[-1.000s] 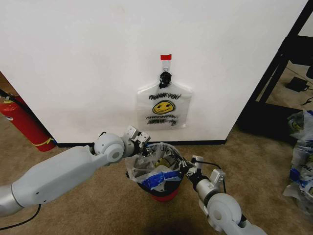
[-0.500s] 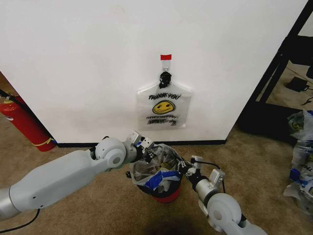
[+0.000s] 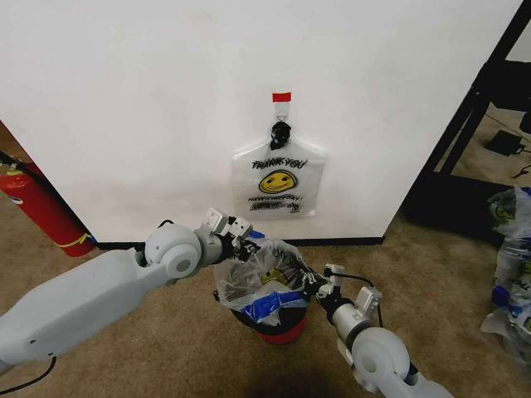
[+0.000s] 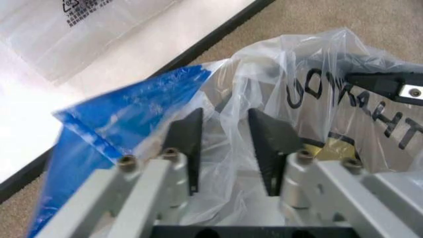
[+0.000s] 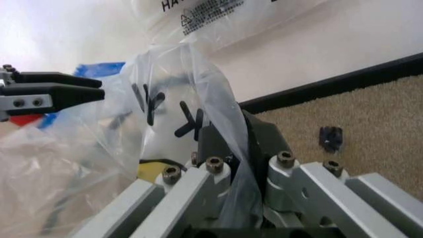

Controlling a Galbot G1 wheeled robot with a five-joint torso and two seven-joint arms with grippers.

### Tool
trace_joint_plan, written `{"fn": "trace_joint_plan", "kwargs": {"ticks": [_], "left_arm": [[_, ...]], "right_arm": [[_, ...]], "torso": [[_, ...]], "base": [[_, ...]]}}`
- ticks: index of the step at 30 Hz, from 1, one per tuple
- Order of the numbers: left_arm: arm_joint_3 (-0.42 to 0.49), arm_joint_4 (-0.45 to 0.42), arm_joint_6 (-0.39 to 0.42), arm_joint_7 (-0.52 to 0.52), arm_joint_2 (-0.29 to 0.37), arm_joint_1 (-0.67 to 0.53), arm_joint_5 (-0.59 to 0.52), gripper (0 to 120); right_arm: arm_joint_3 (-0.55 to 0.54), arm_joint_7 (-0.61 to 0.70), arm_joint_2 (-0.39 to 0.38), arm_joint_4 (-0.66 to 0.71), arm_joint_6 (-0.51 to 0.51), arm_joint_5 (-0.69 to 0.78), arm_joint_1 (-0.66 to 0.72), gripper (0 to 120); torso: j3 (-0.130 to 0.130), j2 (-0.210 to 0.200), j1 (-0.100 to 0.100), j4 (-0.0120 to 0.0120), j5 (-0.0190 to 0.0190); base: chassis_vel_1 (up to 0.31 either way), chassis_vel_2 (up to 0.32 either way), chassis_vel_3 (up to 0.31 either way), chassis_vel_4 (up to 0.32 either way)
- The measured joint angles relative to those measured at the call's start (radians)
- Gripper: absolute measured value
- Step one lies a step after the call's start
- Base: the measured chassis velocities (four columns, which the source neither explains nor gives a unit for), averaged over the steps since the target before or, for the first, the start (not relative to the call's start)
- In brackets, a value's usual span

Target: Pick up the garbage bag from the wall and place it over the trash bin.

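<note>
One garbage bag (image 3: pixel 278 184), printed with a smiley and "THANK YOU", hangs from the black hook on the white wall (image 3: pixel 124 99). A second garbage bag (image 3: pixel 261 278) is draped over the black trash bin (image 3: pixel 278 325), which has a red base. My left gripper (image 3: pixel 240 242) is at that bag's rim on the wall side. Its jaws stand a little apart with thin film (image 4: pixel 225 148) between them, and the blue rim strip (image 4: pixel 126 114) lies beside one finger. My right gripper (image 3: pixel 319 284) is shut on the bag's rim (image 5: pixel 221 129) at the bin's right side.
A red fire extinguisher (image 3: pixel 37 209) leans at the wall on the left. A black shelf frame (image 3: pixel 473 124) stands at the right, with stuffed clear bags (image 3: pixel 510 274) on the brown carpet beside it. A small black object (image 5: pixel 330 137) lies on the carpet near the baseboard.
My left gripper pushed down toward the bin half a second ago. It has now drawn back up and to the left, and the bag on the bin stands puffed higher. The right gripper has not moved.
</note>
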Motion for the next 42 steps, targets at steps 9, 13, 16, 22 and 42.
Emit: {"fn": "trace_joint_plan", "kwargs": {"ticks": [9,13,16,22,42], "left_arm": [[-0.023,-0.022,0.0,0.002,0.011,0.013,-0.007,69],[-0.183,-0.119,-0.001,0.009,0.08,0.102,-0.034,81],[-0.29,-0.181,0.0,0.033,0.129,0.174,-0.066,94],[-0.348,-0.182,0.0,0.046,0.155,0.245,-0.049,99],[-0.215,0.036,-0.047,0.08,0.075,0.205,0.087,79]], "right_arm": [[0.001,0.0,0.002,0.003,0.0,-0.003,-0.001,2],[0.007,0.002,0.004,0.006,0.0,-0.01,-0.003,2],[0.007,0.002,0.006,0.004,-0.001,-0.014,-0.004,2],[0.002,0.004,0.012,0.0,-0.001,-0.016,-0.001,2],[-0.006,0.006,0.007,-0.006,-0.003,0.0,0.017,2]], "torso": [[0.0,0.0,0.0,-0.0009,-0.0006],[0.0,0.0,0.0,0.0009,0.0014],[0.0,0.0,0.0,0.0005,-0.0003],[0.0,0.0,0.0,-0.0002,-0.0001],[0.0,0.0,0.0,0.0001,0.0]], "base": [[0.0,0.0,0.0,0.0],[0.0,0.0,0.0,0.0],[0.0,0.0,0.0,0.0],[0.0,0.0,0.0,0.0],[0.0,0.0,0.0,0.0]]}}
